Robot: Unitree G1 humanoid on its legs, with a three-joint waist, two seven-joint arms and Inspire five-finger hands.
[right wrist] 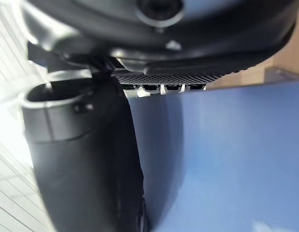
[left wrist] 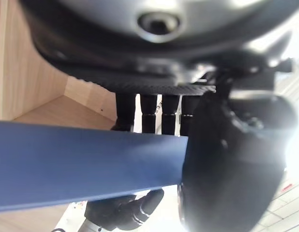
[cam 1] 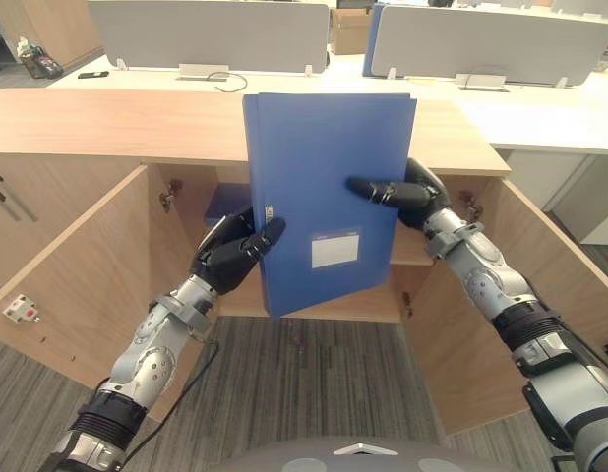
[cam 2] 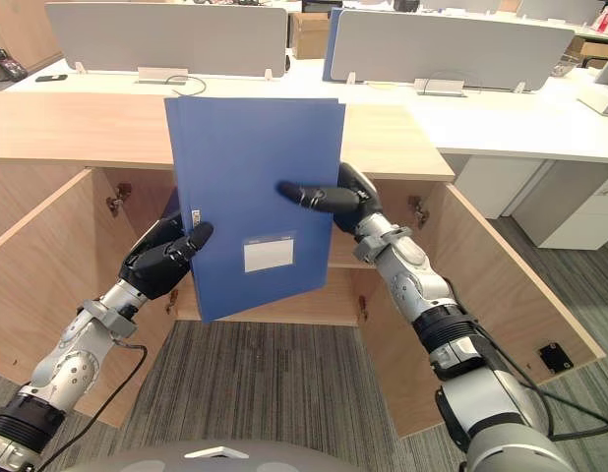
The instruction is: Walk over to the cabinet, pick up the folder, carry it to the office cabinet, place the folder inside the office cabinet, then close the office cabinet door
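Observation:
I hold a blue folder [cam 1: 324, 177] upright with a white label facing me, in front of the open wooden cabinet [cam 1: 107, 123]. My left hand [cam 1: 230, 258] is shut on its lower left edge, thumb on the front cover and fingers behind. On the folder's right edge my right hand [cam 1: 407, 192] is shut too, its thumb lying across the cover. In the left wrist view the folder [left wrist: 86, 164] passes between thumb and fingers; the right wrist view has the cover [right wrist: 227, 154] pressed beside the thumb.
Both cabinet doors stand open, the left door [cam 1: 78, 285] and the right door [cam 1: 501, 295] flanking my arms. Something blue [cam 1: 223, 202] lies on the shelf inside. Behind the cabinet are white desks with grey dividers [cam 1: 206, 29]. Grey carpet lies below.

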